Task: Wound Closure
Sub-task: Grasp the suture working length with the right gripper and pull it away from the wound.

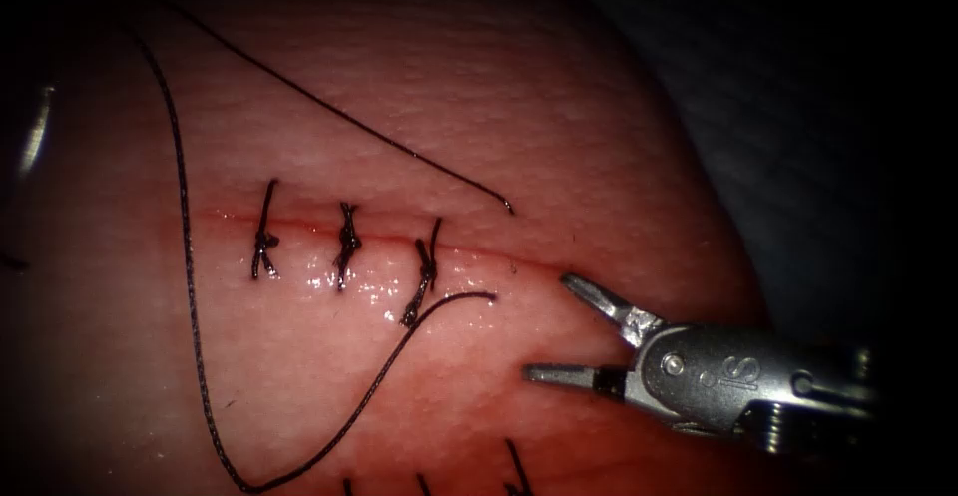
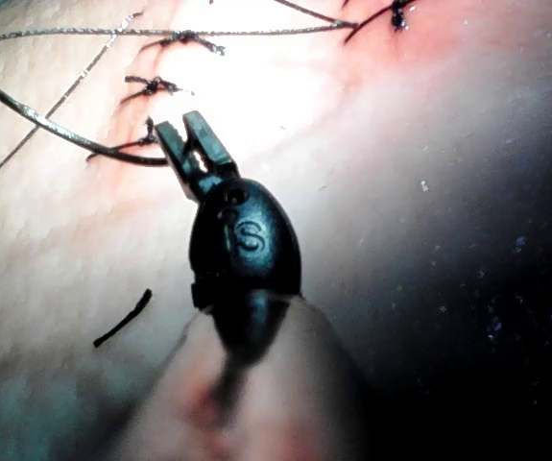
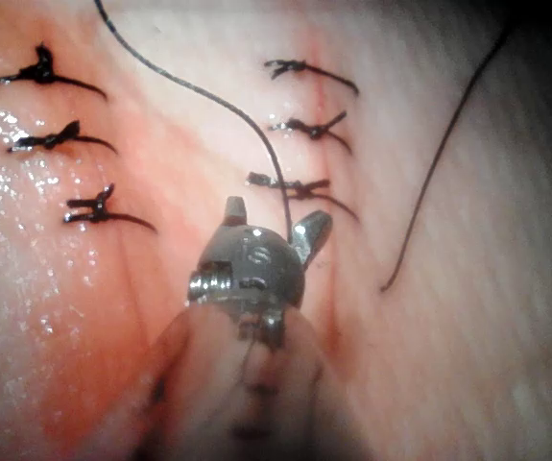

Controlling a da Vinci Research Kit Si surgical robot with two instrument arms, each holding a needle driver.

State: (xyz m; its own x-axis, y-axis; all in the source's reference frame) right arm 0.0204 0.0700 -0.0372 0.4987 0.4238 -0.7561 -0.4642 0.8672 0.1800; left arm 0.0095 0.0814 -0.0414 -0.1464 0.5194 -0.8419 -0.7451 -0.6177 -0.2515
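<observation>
Thread lies slack across the tissue, looping left of the three tied stitches on the cut and ending loose by the third. It looks light, limp and slick on that wet surface, so I'd take it along a free run. The right hand hangs just beyond the cut's right end, spread wide, holding nothing. The left hand sits narrow at the strand; a grip I can't confirm. At the endoscope's left edge a curved glint may be the needle.
</observation>
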